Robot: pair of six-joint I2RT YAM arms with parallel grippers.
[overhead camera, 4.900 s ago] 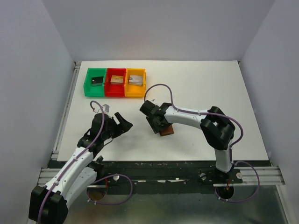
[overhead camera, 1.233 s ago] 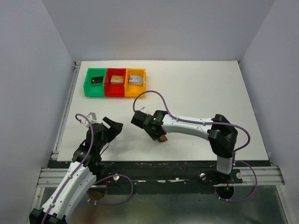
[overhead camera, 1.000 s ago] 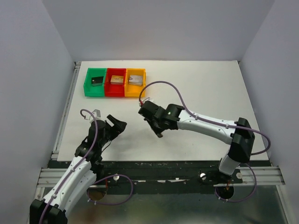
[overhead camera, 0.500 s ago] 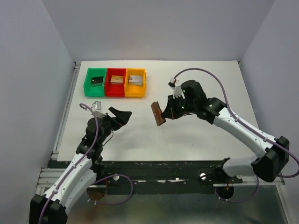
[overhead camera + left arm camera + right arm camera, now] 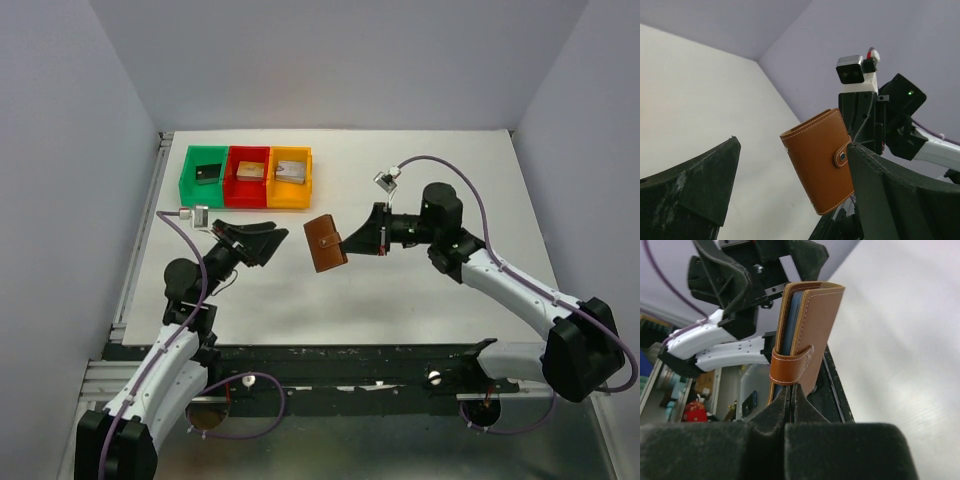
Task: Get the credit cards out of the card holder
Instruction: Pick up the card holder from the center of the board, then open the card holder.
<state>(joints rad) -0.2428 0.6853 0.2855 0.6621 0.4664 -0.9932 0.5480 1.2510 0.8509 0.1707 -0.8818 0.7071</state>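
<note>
The card holder (image 5: 324,243), a brown leather wallet with its snap tab closed, hangs in the air over the table's middle. My right gripper (image 5: 351,244) is shut on its edge below the tab, and the right wrist view shows its fingertips (image 5: 790,390) pinching the leather of the card holder (image 5: 815,320). A blue-grey strip shows between the covers, and I cannot tell whether it is lining or card. The credit cards are hidden. My left gripper (image 5: 274,243) stands open just left of the wallet. In the left wrist view the card holder (image 5: 820,160) sits near the right finger (image 5: 900,200), untouched.
Green (image 5: 188,178), red (image 5: 231,180) and orange (image 5: 305,180) trays stand in a row at the back left, each with a small block inside. The white table (image 5: 430,320) is walled on three sides.
My right arm lifted the card holder off the table, moved it slightly left and turned its face toward the left gripper. My left gripper rose, moved forward and opened wider.
</note>
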